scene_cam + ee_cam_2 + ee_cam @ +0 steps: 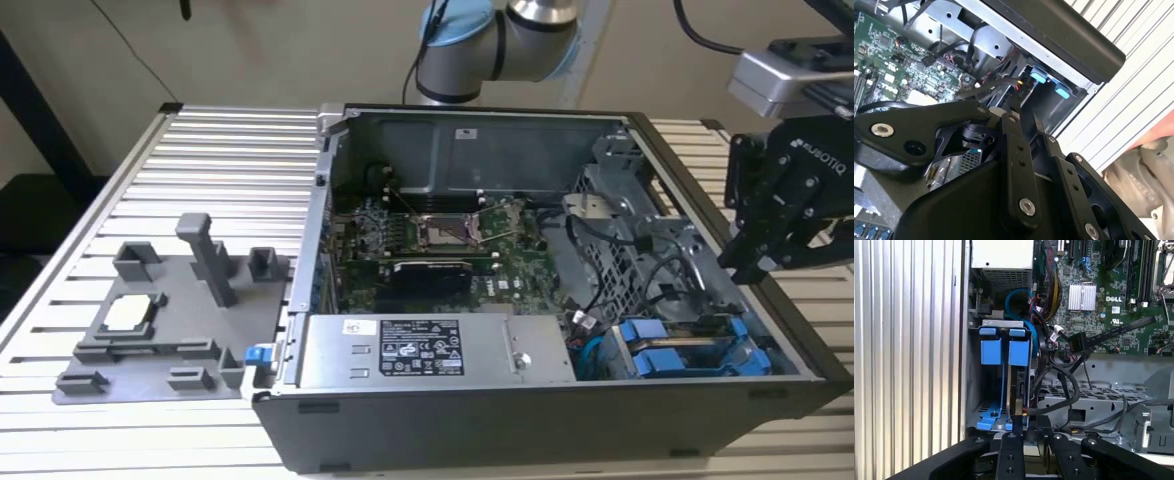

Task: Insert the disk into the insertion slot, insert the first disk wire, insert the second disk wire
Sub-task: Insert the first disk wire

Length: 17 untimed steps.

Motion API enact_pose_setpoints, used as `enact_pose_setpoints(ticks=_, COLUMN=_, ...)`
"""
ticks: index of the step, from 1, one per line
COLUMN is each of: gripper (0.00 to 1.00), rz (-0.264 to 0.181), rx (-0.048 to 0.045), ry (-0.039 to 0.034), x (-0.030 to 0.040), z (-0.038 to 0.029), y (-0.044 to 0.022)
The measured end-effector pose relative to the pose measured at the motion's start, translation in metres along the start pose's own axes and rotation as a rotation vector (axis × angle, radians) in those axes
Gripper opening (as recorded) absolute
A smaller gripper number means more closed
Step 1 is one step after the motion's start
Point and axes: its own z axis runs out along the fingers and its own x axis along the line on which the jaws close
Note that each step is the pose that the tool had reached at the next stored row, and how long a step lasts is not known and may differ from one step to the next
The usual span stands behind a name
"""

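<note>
Reading from the exterior view's left, you see a grey fixture tray (160,320) on the slatted worktop (80,420), then the open computer case (534,425). Its power-supply box (534,350) carries a black label dense with white print and marks. In the first wrist view the motherboard (1104,325) has a white logo, and the claw's body bears white lettering; I leave all of it unread.

Further right, the insertion slot (643,335) shows its blue fittings. In the first wrist view the disk (1016,395) appears to stand edge-on inside that slot, so I judge the first step done. The wires look unfinished: a black plug (1076,342) on the cable bundle hangs well apart from the disk.

At the far right your claw (750,268) hovers over the case edge, fingers drawn together. Whether they pinch a wire end I cannot tell.
</note>
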Motion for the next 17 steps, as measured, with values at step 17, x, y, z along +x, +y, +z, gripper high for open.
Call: enact_pose_setpoints(ticks=17, gripper=0.27, rz=0.000, rx=0.0005, ry=0.0005, x=-0.0127, z=-0.0001, y=0.0231)
